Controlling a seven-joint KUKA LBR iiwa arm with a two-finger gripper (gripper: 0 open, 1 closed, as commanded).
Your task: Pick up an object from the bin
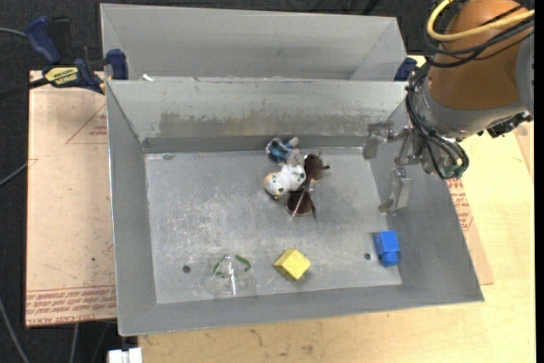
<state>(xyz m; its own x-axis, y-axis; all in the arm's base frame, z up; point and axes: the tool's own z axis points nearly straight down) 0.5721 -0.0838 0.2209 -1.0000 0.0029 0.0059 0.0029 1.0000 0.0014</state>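
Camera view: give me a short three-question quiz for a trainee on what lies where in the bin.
1. Fill in: in the view, the toy heap lies ___ the yellow cube (above or below).
2. True or false: the yellow cube lies left of the blue block in the view.
3. Which thing lies nearest the gripper? A: yellow cube. B: blue block. C: toy heap.

Key: 1 above; 2 true; 3 B.
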